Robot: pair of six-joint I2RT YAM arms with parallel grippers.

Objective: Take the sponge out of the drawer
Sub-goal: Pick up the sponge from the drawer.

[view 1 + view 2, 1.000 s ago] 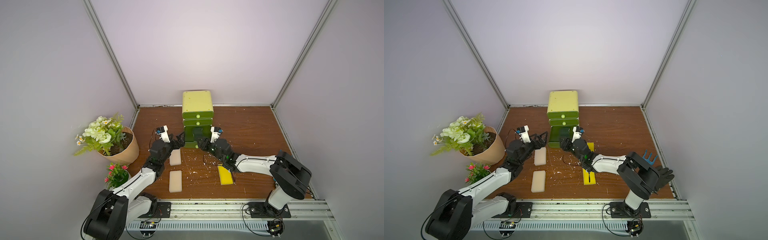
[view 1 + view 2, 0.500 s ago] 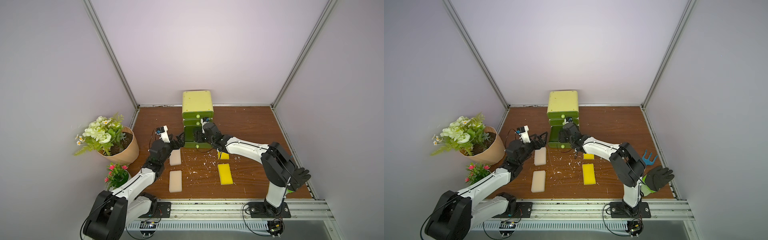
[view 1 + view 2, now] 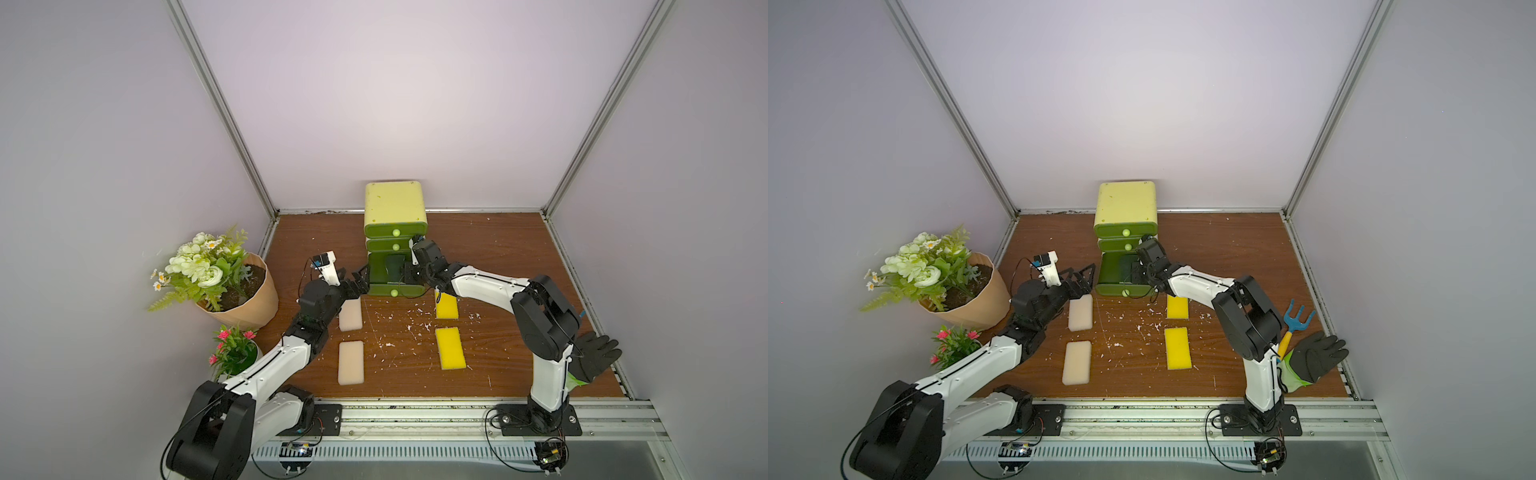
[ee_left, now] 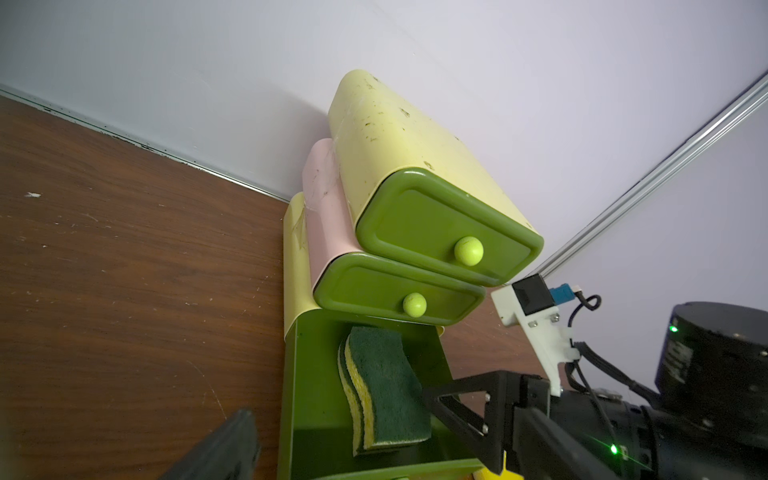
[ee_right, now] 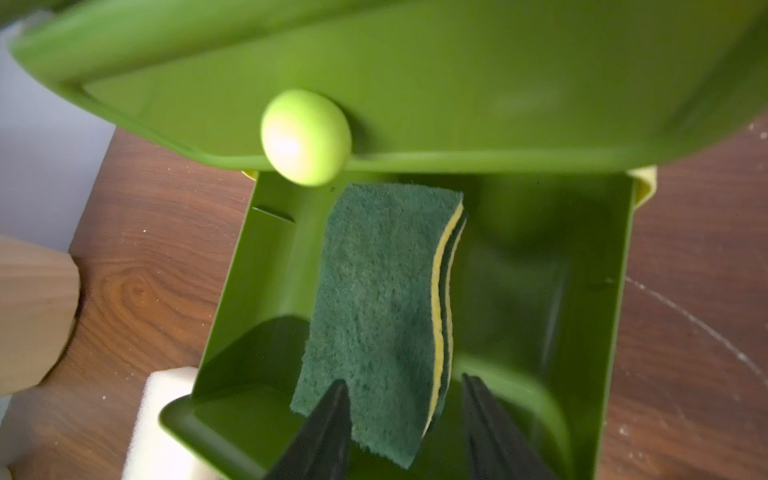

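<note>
The green drawer unit's bottom drawer (image 3: 392,291) (image 3: 1121,289) stands pulled open. In it lies the sponge (image 3: 395,266) (image 4: 386,386) (image 5: 374,299), dark green on top and yellow beneath, resting on another like it. My right gripper (image 3: 405,274) (image 3: 1140,276) (image 5: 401,415) reaches into the drawer, open. Its jaws straddle the sponge's near end, one finger (image 5: 328,415) over the green top, the other a little clear of the yellow edge. My left gripper (image 3: 357,282) (image 3: 1079,278) is open and empty beside the drawer's left wall (image 4: 311,395).
Two cream sponges (image 3: 350,315) (image 3: 351,362) and two yellow sponges (image 3: 446,306) (image 3: 449,348) lie in front of the unit among white crumbs. A flowerpot (image 3: 232,286) and a small pink plant (image 3: 232,349) stand left. A black glove (image 3: 1316,357) and blue rake (image 3: 1296,320) lie right.
My right arm has swung up and back from the table front, uncovering the far yellow sponge, and its gripper now reaches into the open drawer with narrower jaws. The left arm has not moved.
</note>
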